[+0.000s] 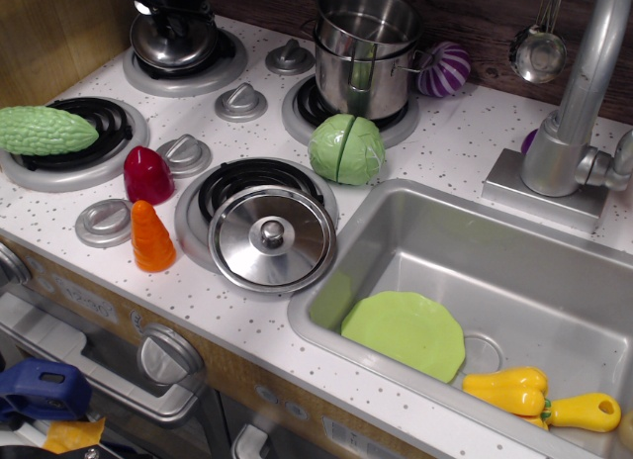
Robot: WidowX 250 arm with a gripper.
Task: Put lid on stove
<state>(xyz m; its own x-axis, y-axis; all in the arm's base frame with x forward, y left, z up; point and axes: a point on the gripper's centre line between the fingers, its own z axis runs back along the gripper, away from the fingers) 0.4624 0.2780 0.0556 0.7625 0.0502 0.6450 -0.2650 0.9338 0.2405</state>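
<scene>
The small domed steel lid (174,41) sits over the back-left coil burner (223,65) of the white speckled stove (267,133). My black gripper (164,8) is directly above it at the top left edge of the view and is closed around the lid's knob, which the fingers hide. The lid looks level and roughly centred on the burner. I cannot tell whether its rim rests on the coil or hangs just above it.
A larger flat steel lid (272,237) lies on the front-right burner. A steel pot (364,48) stands on the back-right burner, with a green cabbage (346,149) in front of it. A green gourd (45,130), a red vegetable (148,174) and a carrot (151,236) are at the left. The sink (415,246) is on the right.
</scene>
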